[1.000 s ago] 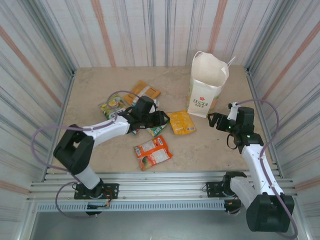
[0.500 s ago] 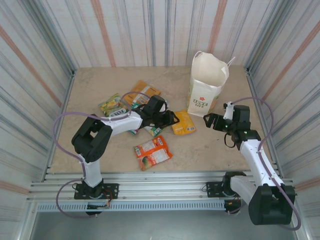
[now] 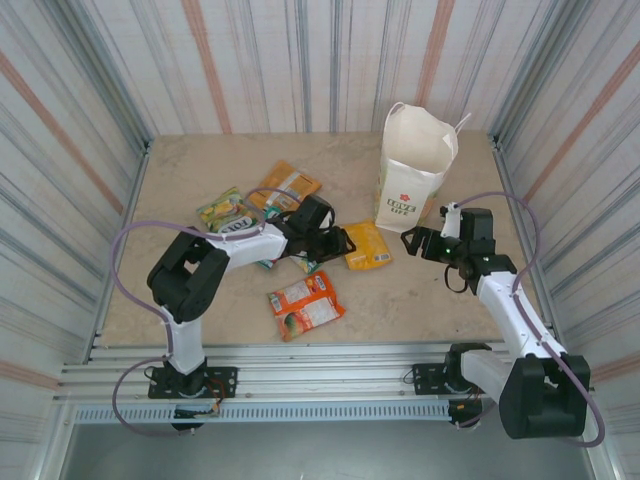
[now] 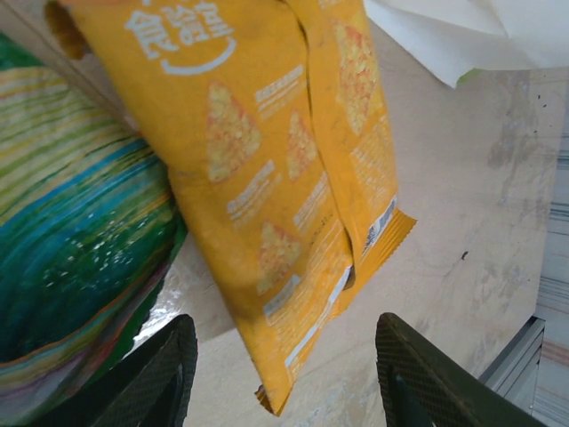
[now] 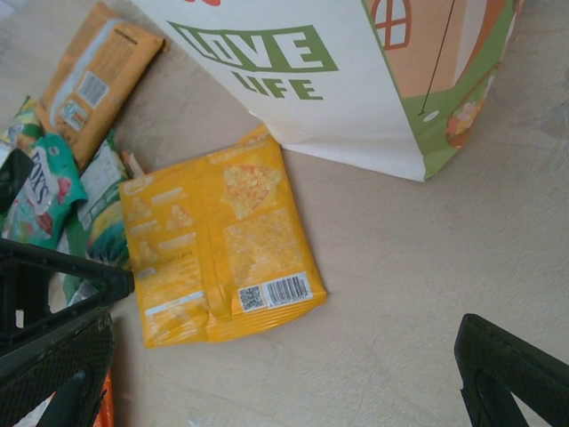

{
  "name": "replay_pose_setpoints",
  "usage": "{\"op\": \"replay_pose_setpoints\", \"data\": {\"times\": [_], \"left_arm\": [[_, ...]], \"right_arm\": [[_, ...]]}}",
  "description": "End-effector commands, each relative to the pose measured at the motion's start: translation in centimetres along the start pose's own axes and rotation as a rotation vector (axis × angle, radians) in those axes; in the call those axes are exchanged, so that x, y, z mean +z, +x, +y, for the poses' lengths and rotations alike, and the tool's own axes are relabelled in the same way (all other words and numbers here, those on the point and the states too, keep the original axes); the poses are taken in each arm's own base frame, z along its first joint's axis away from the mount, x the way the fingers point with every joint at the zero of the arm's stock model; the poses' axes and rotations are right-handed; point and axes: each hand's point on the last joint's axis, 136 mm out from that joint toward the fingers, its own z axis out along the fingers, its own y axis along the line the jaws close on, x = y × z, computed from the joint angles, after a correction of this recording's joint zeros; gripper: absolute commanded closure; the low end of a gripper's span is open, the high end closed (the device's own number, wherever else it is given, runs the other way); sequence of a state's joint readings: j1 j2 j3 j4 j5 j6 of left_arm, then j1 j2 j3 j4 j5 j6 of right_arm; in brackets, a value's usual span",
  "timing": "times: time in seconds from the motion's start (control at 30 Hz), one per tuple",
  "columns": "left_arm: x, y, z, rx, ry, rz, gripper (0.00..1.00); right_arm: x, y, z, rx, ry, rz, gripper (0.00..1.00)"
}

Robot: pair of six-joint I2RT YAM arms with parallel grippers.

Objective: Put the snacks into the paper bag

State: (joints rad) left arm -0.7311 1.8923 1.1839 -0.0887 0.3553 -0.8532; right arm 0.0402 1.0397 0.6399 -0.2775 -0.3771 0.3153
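One sloppy squeeze and my half-open, empty left hand (image 4: 283,369) grabs the green packet (image 4: 71,249) along with the yellow packet (image 4: 267,178).

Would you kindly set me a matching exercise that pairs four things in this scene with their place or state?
Things:
1. paper bag
2. yellow packet
3. red-orange packet
4. right end effector

Places or states:
A. Lying flat, nearest the near edge of the table
B. Standing upright, mouth open
C. Jaws wide open, holding nothing
D. Lying flat at the foot of the bag, barcode side up

Pairs: 1-B, 2-D, 3-A, 4-C
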Motion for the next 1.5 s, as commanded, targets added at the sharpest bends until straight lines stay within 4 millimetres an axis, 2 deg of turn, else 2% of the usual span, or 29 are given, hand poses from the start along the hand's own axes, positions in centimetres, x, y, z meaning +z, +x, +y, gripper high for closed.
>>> {"op": "replay_pose_setpoints", "data": {"times": [0.0,0.4,0.6,0.73,1.0,1.03,1.3,1.47], "left_arm": [[-0.4,0.8,0.4,0.006,-0.02,0.006,0.43],[2.5,-0.9,-1.8,0.033,0.081,0.01,0.54],[2.3,-1.9,-2.8,0.08,0.091,-0.014,0.79],[0.8,-2.2,-3.9,0.154,0.109,-0.037,0.91],[-4.1,-2.6,-6.7,0.352,0.146,-0.116,1.0],[-4.8,-2.7,-7.0,0.384,0.146,-0.128,1.0],[-11.1,-3.2,-9.7,0.68,0.187,-0.284,1.0],[-14.9,-3.2,-11.6,0.849,0.318,-0.36,1.0]], "right_arm": [[0.1,-0.4,1.0,0.005,-0.039,0.007,0.01],[0.6,0.0,1.5,0.005,-0.07,0.043,0.01],[0.2,-0.2,1.3,-0.006,-0.045,0.028,0.01],[-0.4,-0.6,1.6,-0.019,-0.047,0.009,0.01],[-2.6,-2.0,4.0,-0.075,-0.119,-0.012,0.01],[-3.6,-2.5,4.9,-0.099,-0.144,-0.044,0.01],[-5.8,-4.0,8.4,-0.217,-0.274,-0.051,0.01],[-6.8,-4.9,9.9,-0.345,-0.336,-0.084,0.01]]}}
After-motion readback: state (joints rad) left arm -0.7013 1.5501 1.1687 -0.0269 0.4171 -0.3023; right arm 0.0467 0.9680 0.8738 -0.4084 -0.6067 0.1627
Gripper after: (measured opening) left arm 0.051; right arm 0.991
